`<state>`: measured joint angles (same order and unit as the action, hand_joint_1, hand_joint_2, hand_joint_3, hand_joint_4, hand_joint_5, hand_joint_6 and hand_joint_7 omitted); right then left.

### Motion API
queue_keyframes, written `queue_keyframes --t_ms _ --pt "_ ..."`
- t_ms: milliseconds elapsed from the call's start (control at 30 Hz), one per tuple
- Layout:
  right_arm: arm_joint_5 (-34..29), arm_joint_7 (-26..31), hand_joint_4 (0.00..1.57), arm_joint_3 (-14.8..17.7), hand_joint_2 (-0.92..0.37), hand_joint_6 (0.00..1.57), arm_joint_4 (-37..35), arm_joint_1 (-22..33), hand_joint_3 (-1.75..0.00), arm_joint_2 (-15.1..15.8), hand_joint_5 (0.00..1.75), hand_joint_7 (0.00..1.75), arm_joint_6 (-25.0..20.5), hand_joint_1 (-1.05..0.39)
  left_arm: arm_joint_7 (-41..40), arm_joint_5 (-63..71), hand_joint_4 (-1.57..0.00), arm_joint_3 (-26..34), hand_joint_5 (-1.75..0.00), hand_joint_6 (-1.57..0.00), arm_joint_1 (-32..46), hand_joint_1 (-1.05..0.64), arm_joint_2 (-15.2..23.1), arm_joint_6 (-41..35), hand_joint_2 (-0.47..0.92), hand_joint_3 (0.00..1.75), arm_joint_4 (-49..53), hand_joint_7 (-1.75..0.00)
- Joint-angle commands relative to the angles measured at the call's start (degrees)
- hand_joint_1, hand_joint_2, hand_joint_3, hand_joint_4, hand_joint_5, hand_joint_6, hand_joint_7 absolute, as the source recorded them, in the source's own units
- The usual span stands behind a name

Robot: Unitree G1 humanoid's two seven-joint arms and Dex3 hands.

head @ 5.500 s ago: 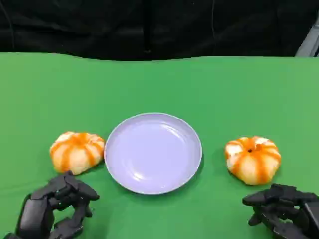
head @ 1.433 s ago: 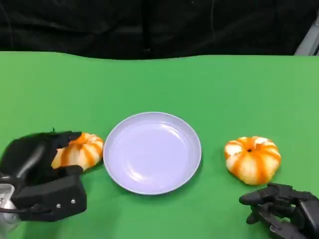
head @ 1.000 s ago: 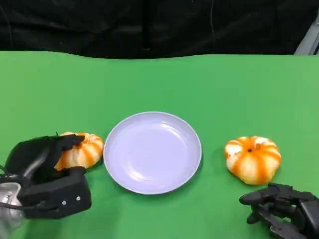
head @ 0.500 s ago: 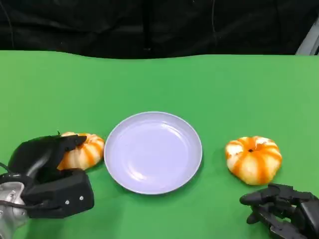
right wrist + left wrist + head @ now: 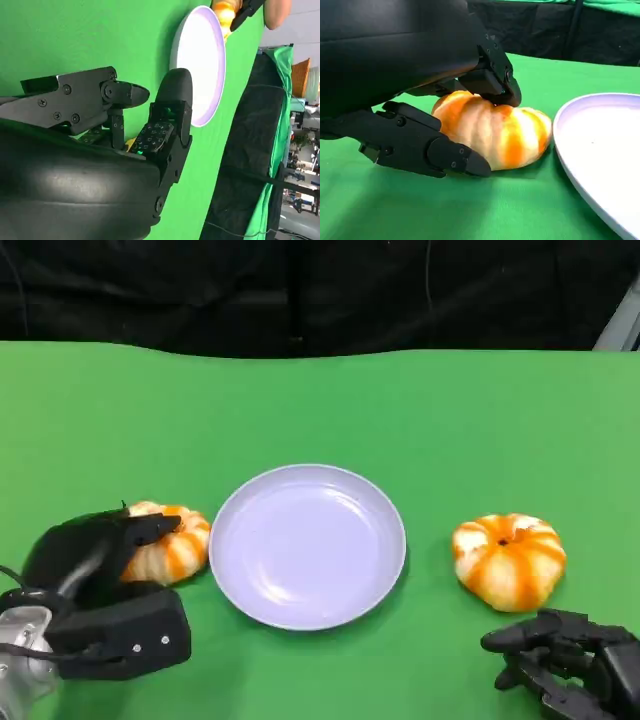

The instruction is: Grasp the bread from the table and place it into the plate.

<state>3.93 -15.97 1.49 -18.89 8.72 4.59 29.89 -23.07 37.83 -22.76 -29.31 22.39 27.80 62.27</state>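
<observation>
The left wrist view shows the left hand open around the bread, fingers above and below. From the head view it merely covers the bread, which sits on the bench just beside the plate. The right hand rests holding nothing, fingers apart.

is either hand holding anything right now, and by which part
The left hand is open around the left bread, not yet gripping it, fingers over its top and low against its near side, with it on the table. The right hand holds nothing.

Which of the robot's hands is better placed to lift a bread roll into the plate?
The left hand: its fingers are already around the left bread roll beside the plate. The right hand holds nothing, short of the other roll.
</observation>
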Motion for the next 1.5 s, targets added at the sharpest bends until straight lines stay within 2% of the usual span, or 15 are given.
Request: queue_keyframes --t_ms 33,367,967,1000,1067,1100,1167,1200,1300,1500 --pt "0.26 0.30 0.77 0.42 -0.92 0.96 -0.02 0.09 -0.36 0.67 1.23 0.61 0.37 -0.02 1.88 -0.06 -0.45 -0.62 0.00 -0.61 0.23 -0.02 1.15 -0.74 0.81 0.01 0.33 0.00" --pt "0.58 0.03 0.77 0.43 -0.92 0.96 -0.17 0.05 -0.36 0.63 1.23 0.61 0.38 -0.02 3.79 -1.08 -0.42 -0.53 0.00 -0.61 0.35 0.00 1.27 -1.29 0.82 0.01 -0.26 0.00" --pt "0.19 0.31 0.77 0.39 -0.92 0.97 0.11 0.22 -0.35 0.68 1.23 0.60 0.42 -0.02 2.27 -1.60 -0.48 -0.49 -0.01 -0.66 0.45 -0.01 0.77 -1.73 0.84 0.00 -0.03 0.00" --pt "0.25 0.30 0.77 0.37 -0.92 0.97 0.35 0.32 -0.35 0.66 1.23 0.60 0.23 -0.02 1.28 -1.70 -0.81 -0.31 -0.18 -0.95 0.51 -0.05 0.56 -1.41 0.87 0.02 0.08 -0.08" --pt "0.41 0.21 0.77 0.38 -0.92 0.97 0.49 0.40 -0.36 0.65 1.23 0.60 0.12 -0.02 -0.53 -2.08 -0.98 0.10 -0.27 -1.11 0.67 -0.07 0.08 -1.12 0.90 0.02 0.26 -0.08" --pt "0.49 0.12 0.77 0.40 -0.92 0.97 0.36 0.37 -0.36 0.66 1.23 0.60 0.21 -0.01 -1.40 -2.37 -0.89 0.33 -0.67 -1.19 0.76 -0.10 -0.17 -0.98 0.91 0.03 0.37 -0.08" --pt "0.58 0.06 0.77 0.40 -0.92 0.97 0.46 0.43 -0.36 0.68 1.23 0.60 -0.04 -0.01 -2.71 -2.89 -0.73 0.81 -1.11 -1.25 0.86 -0.09 -0.60 -0.40 0.91 0.02 0.72 -0.08" --pt "0.59 0.07 0.77 0.40 -0.92 0.97 0.52 0.45 -0.36 0.68 1.23 0.60 -0.14 -0.01 -2.96 -2.94 -0.67 0.89 -1.26 -1.26 0.84 -0.08 -0.67 -0.22 0.91 0.01 0.87 -0.09" --pt "0.59 0.07 0.77 0.39 -0.92 0.97 0.56 0.47 -0.37 0.68 1.23 0.60 -0.19 -0.01 -3.24 -2.86 -0.63 0.93 -1.35 -1.27 0.76 -0.08 -0.75 -0.03 0.91 0.01 1.16 -0.10" --pt "0.59 0.07 0.77 0.39 -0.92 0.97 0.57 0.48 -0.37 0.68 1.23 0.60 -0.20 -0.01 -3.39 -2.80 -0.62 0.93 -1.37 -1.26 0.67 -0.08 -0.78 0.12 0.92 0.00 1.39 -0.11"
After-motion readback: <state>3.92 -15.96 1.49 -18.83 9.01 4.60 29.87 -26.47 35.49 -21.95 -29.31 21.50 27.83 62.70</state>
